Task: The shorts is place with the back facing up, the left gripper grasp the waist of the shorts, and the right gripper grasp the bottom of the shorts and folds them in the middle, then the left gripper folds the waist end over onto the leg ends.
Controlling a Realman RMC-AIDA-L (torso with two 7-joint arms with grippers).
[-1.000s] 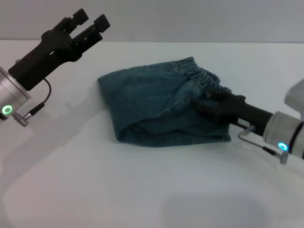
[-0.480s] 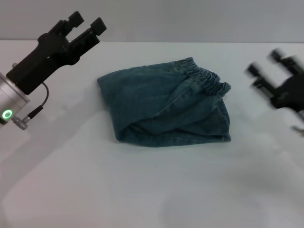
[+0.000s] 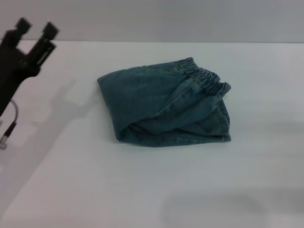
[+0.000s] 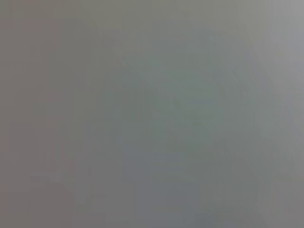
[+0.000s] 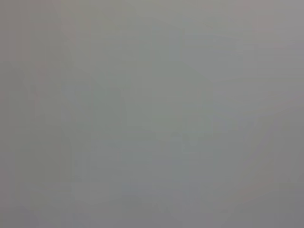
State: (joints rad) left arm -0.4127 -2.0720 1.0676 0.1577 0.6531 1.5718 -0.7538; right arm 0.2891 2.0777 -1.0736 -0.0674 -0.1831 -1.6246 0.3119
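Observation:
The blue denim shorts (image 3: 164,107) lie folded into a compact bundle in the middle of the white table (image 3: 142,190) in the head view. The gathered elastic waist (image 3: 204,78) lies on top at the bundle's far right side. The leg ends are hidden under the fold. My left gripper (image 3: 35,29) hangs open at the far left edge of the view, well away from the shorts and holding nothing. My right gripper is out of view. Both wrist views show only plain grey.
The table's far edge (image 3: 190,42) meets a grey wall behind the shorts. A thin black cable (image 3: 9,124) hangs from my left arm at the left edge.
My right gripper let go of the shorts near the waist, drew back to the right and left the view. My left gripper pulled away further to the left. The shorts stayed put.

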